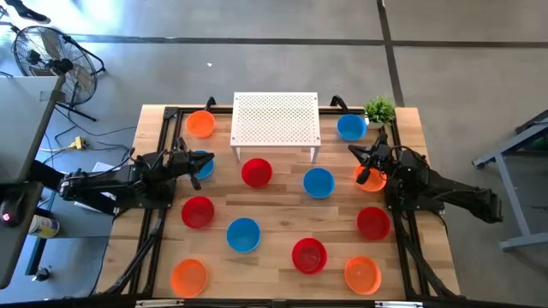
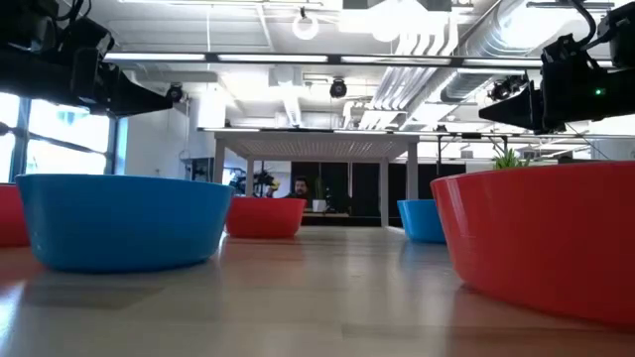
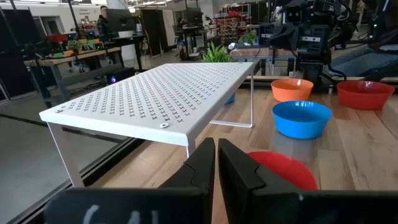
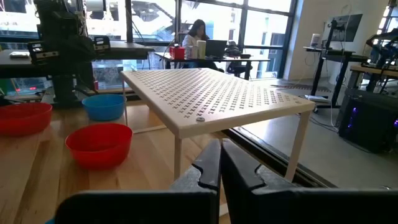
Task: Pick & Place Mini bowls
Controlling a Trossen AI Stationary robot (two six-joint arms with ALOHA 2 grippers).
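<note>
From above, the pale plank table [image 1: 282, 214] carries a dozen glossy round plastic mini bowls [image 1: 243, 234] in red, blue and orange, spread around a white perforated stand [image 1: 276, 119] at twelve o'clock. A small green plant [image 1: 379, 109] sits at one o'clock. The left gripper [image 1: 197, 163] hovers at nine o'clock over a blue bowl [image 1: 203, 162]; the right gripper [image 1: 363, 159] at three o'clock hangs over an orange bowl [image 1: 370, 178]. Neither holds anything.

At table height, a smooth blue bowl [image 2: 124, 220] and a large red bowl [image 2: 546, 238] fill the foreground, with the stand's [image 2: 313, 147] thin legs behind and a person far off in the room.

The left wrist view shows its dark fingers [image 3: 200, 165] pressed nearly together, empty, facing the stand's [image 3: 155, 93] dotted metal sheet, with a red bowl [image 3: 283, 169] just beyond.

The right wrist view shows its fingers [image 4: 210, 163] closed tight on nothing, the stand [image 4: 211, 93] ahead, a red bowl [image 4: 99, 144] beside it.
</note>
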